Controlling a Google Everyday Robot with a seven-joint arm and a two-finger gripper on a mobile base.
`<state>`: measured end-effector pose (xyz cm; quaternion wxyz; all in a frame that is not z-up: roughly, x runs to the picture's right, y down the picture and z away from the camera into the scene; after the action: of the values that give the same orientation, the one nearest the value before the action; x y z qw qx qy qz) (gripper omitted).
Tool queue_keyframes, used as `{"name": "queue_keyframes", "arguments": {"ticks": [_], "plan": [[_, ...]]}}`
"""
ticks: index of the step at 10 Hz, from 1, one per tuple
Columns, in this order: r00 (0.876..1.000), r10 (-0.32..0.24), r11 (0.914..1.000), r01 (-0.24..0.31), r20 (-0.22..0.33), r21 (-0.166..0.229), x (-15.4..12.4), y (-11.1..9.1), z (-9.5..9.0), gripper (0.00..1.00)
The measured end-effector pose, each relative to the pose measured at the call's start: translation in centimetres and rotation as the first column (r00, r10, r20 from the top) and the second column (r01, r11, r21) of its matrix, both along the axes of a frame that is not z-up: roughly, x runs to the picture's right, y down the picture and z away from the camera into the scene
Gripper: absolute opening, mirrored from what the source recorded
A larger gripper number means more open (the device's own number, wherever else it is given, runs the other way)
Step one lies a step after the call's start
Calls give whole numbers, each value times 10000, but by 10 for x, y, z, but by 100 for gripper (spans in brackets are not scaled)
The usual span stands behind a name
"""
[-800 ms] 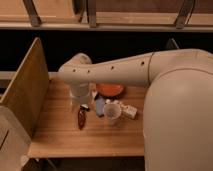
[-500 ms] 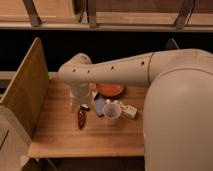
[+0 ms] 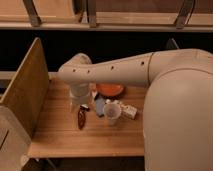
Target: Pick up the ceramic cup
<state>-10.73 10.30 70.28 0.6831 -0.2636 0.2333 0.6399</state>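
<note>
Item 1, ceramic cup [image 3: 112,114]: small, white, sitting upright on the wooden table [image 3: 65,141], near centre, rim facing up, nothing touching it from above. Item 2, gripper [image 3: 80,103]: hanging off the downturned wrist at the left end of the arm [image 3: 117,72], hovering low over the table, to the left of the cup and apart from it; claw state: partly open, not clenched. Item 3, orange plate [image 3: 110,90]: lying flat behind the cup, partly tucked under the arm. Item 4, small white box [image 3: 129,111]: sitting just beside the cup on its right. Item 5, bluish obj. [image 3: 100,105]: lying btwn gripper and cup, type unclear. Item 6, dark reddish-brown oblong obj. [image 3: 81,119]: lying on the table just below the gripper. Item 7, wooden side panel [image 3: 25,95]: standing along the table's left edge. Change check vs. the two earlier views: nothing is shifting; arm, cup and clutter are all keeping the same places. Reading for the task: approx. pre-grasp, pickup not yet begun; the gripper is needing to travel right, w/ the bluish obj. and box crowding the cup as likely snags.
</note>
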Motion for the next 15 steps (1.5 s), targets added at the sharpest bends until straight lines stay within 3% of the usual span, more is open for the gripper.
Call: {"name": "queue_keyframes", "arguments": {"ticks": [13, 15], "plan": [[10000, -7, 10000, 7, -1, 12, 0, 0, 0, 65], [9997, -238, 9993, 241, -97, 299, 5, -12, 0, 65]]}}
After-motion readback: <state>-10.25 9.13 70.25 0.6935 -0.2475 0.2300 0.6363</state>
